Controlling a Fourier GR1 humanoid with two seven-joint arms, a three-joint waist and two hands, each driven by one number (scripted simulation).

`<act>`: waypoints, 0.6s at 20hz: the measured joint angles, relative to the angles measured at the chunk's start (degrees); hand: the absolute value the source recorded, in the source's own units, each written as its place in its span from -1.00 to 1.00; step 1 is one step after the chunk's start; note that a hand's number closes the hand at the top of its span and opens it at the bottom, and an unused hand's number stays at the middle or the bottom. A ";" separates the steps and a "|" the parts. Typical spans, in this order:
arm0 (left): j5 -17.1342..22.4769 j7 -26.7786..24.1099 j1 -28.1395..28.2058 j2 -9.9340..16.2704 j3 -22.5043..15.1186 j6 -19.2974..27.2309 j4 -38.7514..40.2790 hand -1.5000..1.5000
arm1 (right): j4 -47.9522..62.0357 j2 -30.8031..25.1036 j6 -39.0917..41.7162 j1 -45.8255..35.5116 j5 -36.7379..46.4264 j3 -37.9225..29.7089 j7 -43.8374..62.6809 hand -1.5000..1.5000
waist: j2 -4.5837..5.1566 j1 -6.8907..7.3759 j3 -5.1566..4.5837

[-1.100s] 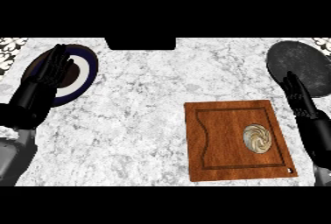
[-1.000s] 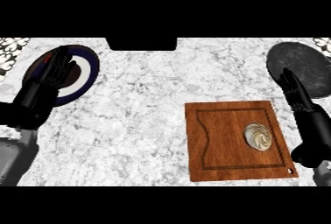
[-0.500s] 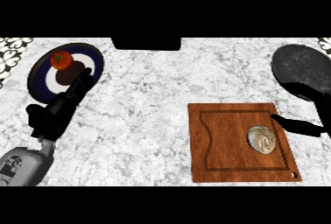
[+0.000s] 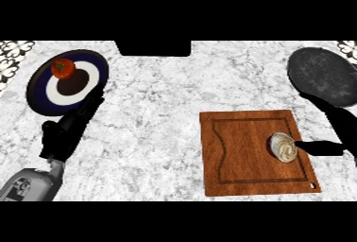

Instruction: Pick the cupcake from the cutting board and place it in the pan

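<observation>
Just beside right-hand fingers [image 4: 317, 147], cupcake [image 4: 283, 146]

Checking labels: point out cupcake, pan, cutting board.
cupcake [image 4: 283, 147], head view, swirled top.
pan [image 4: 322, 77], head view, dark inner base.
cutting board [image 4: 237, 151], head view, bare wood left of the cupcake.

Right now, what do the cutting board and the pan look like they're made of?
The cutting board looks like reddish-brown wood with a smooth finish: grain streaks and a carved groove show. The pan looks like dark metal, perhaps cast iron: matte, mottled grey-black surface.
</observation>
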 measured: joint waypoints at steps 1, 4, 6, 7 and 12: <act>-0.15 0.54 0.01 -0.14 0.04 0.27 -0.35 0.00 | -1.41 -1.04 1.28 -0.58 1.28 0.99 2.49 -1.00 | -0.05 -0.05 -0.01; -0.74 0.65 0.41 -0.66 -0.20 0.45 -0.61 0.00 | -5.03 -3.37 6.89 -3.60 3.95 3.89 11.18 -1.00 | -0.08 0.07 -0.06; -1.20 1.52 -0.64 -1.37 -0.49 0.87 -0.51 0.00 | -6.21 -4.83 12.65 -6.49 4.58 5.87 16.26 -1.00 | -0.01 0.31 -0.09; -1.30 1.55 -0.80 -1.49 -0.57 0.76 -0.45 0.00 | -6.58 -5.47 15.91 -7.92 4.50 6.80 18.55 -1.00 | 0.04 0.51 -0.10; -1.68 1.86 -0.48 -1.73 -0.48 0.59 -1.19 0.00 | -7.91 -3.50 30.46 -14.22 2.30 11.45 31.45 -1.00 | 0.10 1.14 -0.10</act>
